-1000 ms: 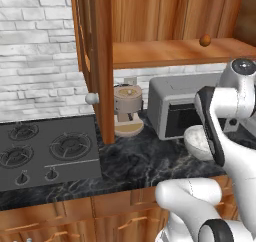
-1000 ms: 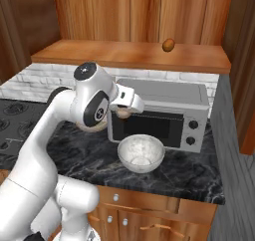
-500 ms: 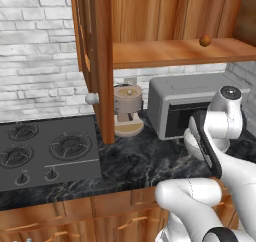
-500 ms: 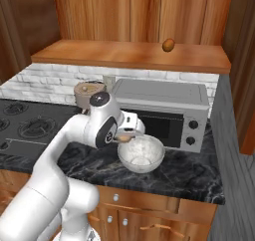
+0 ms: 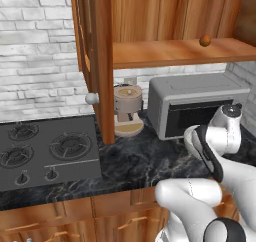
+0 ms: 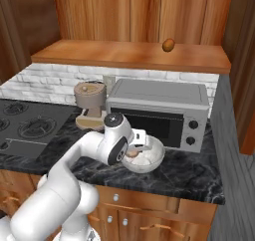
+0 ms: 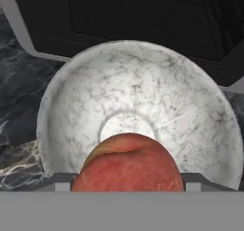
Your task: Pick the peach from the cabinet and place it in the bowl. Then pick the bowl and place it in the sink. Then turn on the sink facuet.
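Note:
A reddish-orange peach point(image 7: 127, 164) sits between my fingers, and my gripper point(image 6: 134, 152) is shut on it. It hangs over the wide marbled white bowl point(image 7: 71, 82), at about rim height. That bowl point(image 6: 152, 160) stands on the dark marble counter in front of the microwave. The brown wooden cabinet point(image 5: 165, 51) hangs above with its shelf point(image 6: 129, 53) in view. The sink and the sink facuet are out of view.
A small round orange-brown fruit point(image 5: 205, 40) point(image 6: 169, 45) lies on the cabinet shelf. The open cabinet door point(image 5: 97, 61) juts out over the counter. A grey microwave point(image 6: 159, 110) stands right behind the bowl, a coffee machine point(image 6: 90, 103) to its left, then a gas hob point(image 5: 45, 146).
My arm has swung down from mid height in front of the microwave and brought the hand with the peach over the bowl. The fruit on the shelf has not moved.

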